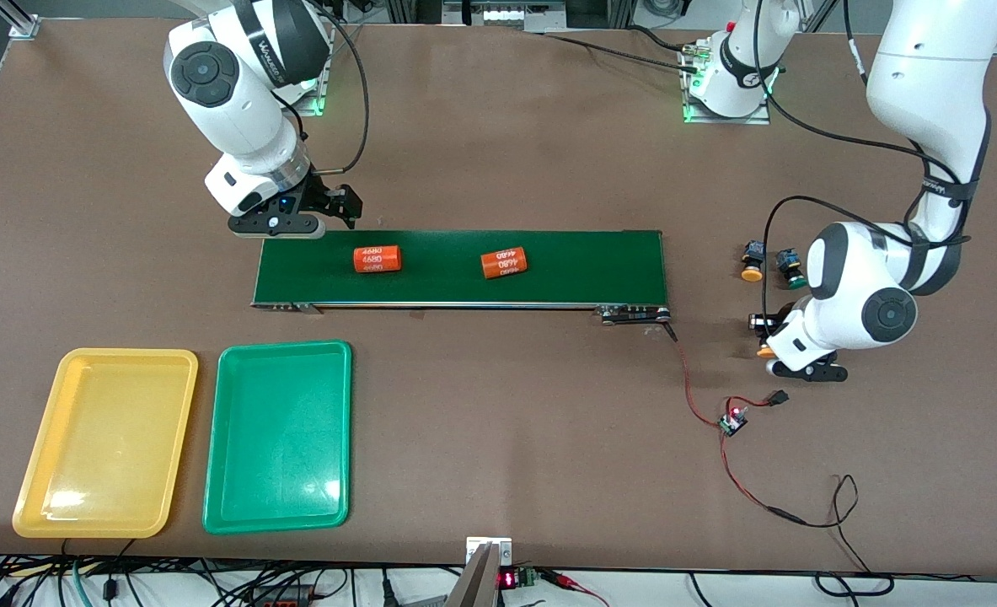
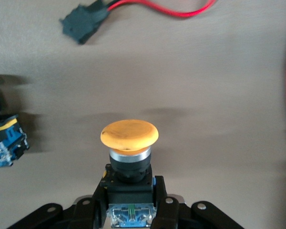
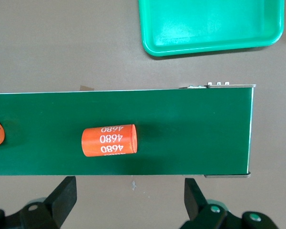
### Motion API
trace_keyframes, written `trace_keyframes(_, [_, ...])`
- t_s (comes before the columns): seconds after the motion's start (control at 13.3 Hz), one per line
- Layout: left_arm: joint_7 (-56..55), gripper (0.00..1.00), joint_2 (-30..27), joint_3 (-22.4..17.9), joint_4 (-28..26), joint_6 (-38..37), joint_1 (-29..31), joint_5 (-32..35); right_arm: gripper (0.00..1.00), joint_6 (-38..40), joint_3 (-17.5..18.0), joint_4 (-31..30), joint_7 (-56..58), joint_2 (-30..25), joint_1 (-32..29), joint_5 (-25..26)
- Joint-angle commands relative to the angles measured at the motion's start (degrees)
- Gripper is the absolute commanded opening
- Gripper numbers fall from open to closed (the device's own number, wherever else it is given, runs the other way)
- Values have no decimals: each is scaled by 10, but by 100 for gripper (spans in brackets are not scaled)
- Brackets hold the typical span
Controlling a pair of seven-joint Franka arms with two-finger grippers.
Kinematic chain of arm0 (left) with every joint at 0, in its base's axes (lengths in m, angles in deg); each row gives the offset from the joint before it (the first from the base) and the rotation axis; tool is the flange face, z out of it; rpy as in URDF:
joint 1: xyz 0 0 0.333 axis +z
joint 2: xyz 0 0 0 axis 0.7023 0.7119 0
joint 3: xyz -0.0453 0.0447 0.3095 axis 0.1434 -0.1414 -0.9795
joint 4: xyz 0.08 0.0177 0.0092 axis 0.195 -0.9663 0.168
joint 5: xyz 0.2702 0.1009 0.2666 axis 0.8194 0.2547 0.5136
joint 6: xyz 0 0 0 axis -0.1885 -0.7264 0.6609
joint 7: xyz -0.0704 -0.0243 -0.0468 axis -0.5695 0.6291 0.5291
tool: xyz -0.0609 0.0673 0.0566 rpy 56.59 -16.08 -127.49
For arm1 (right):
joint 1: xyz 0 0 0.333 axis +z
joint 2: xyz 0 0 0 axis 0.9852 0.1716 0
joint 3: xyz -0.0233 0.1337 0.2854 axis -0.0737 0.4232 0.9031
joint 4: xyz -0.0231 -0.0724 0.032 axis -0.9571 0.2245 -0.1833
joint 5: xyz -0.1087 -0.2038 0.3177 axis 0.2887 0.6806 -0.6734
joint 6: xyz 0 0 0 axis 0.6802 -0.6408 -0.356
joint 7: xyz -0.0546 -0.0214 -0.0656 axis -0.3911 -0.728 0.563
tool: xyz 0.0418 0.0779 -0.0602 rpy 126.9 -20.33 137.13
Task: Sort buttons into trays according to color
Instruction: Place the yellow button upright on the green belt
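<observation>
Left wrist view: a yellow-capped button [image 2: 129,134] with a smooth domed round cap, a silver collar and a black, blocky body sits between the black fingers [image 2: 162,200] of the left tool [image 2: 129,210], which are closed against its body. It is held just above the matte brown tabletop [image 2: 205,86] at the left arm's end. Beside it is a blue-bodied button [image 2: 5,143] with a green cap edge just visible, and a black connector [image 2: 83,24] on a red wire.

Front view: the left arm bends low, its tool [image 1: 768,346] just above the tabletop. Two more buttons, one yellow-capped [image 1: 752,261] and one green-capped [image 1: 791,268], lie side by side farther from the camera.

The right arm waits with its tool [image 1: 296,221] over the end of the flat dark-green conveyor belt [image 1: 582,270]; its fingers stand wide apart and hold nothing. Two orange cylinders [image 1: 377,258] [image 1: 503,263] with white print lie on the belt.

The yellow tray [image 1: 26,489] and green tray [image 1: 220,472] are shallow, glossy, round-cornered rectangles. They sit side by side near the camera at the right arm's end, and no button is in either.
</observation>
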Motion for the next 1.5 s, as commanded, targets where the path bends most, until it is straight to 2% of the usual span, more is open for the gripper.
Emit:
trace_keyframes(0.0, [9, 11, -8, 45, 85, -112, -25, -6, 100, 7, -2, 3, -12, -6, -1, 6])
trace_keyframes(0.23, [-14, 12, -16, 112, 91, -133, -43, -8, 100, 8, -3, 4, -10, -6, -1, 6])
trace_keyframes(0.53, [-177, 12, -18, 187, 65, -130, -55, -7, 100, 12, -6, 5, -5, -8, -5, 6])
trace_keyframes(0.68, [-217, 12, -18, 213, 40, -128, -64, -6, 100, 20, -6, 5, -4, -12, -10, 6])
trace_keyframes(0.83, [-233, 12, -18, 227, -5, -59, -71, -6, 100, 26, -6, 5, -5, -12, -10, 6])
trace_keyframes(0.98, [-242, 14, -14, 227, -16, -20, -74, -6, 100, 24, -5, 5, -5, -10, -9, 6])
trace_keyframes(1.05, [-248, 26, -12, 227, -15, -17, -76, -5, 100, 24, -5, 5, -5, -10, -10, 6])
trace_keyframes(1.13, [-248, 90, -12, 227, -12, -18, -80, 0, 100, 24, -5, 5, -5, -10, -10, 6])
trace_keyframes(1.2, [-249, 100, -13, 228, -7, -19, -78, 1, 100, 25, -5, 5, -5, -11, -9, 6])
trace_keyframes(1.43, [-246, 100, -26, 224, 6, -31, -68, 1, 100, 26, -5, 4, -5, -11, -9, 6])
